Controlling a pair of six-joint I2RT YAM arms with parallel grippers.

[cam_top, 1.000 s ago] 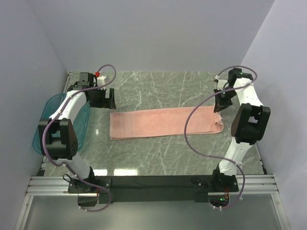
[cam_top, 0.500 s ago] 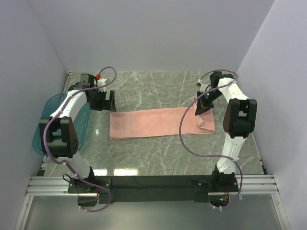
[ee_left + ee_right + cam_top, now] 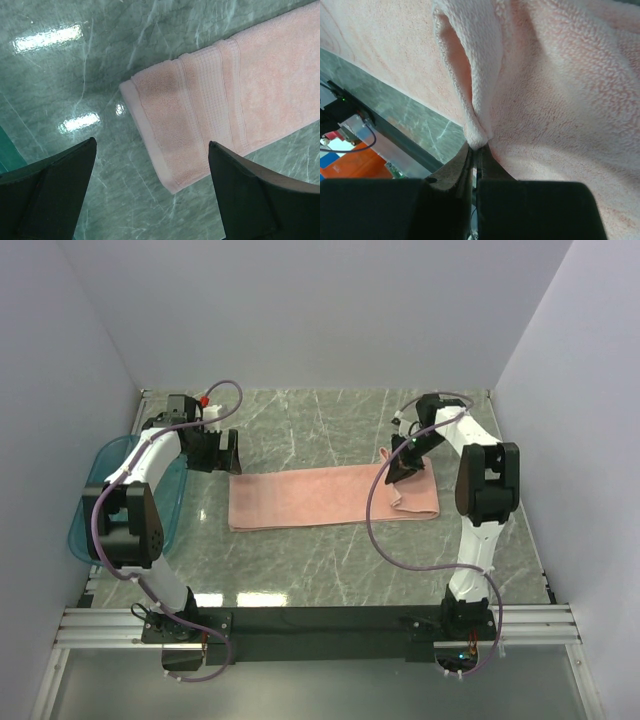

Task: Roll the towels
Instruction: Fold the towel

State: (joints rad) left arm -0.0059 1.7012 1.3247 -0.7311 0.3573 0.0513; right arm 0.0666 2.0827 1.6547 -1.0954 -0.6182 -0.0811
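The green marble table (image 3: 330,560) carries the salmon-pink towel (image 3: 300,498), which lies across its middle with the long side running left to right and the right end lifted into a fold. A teal tray (image 3: 85,520) overhangs the table's left edge. The right gripper (image 3: 402,468) is pinched tight on the towel's folded right end. The left gripper (image 3: 224,450) hangs by the towel's far left corner, jaws wide apart and gripping nothing.

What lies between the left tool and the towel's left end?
Only bare marble tabletop separates the left tool from the pink towel; the top view shows it.
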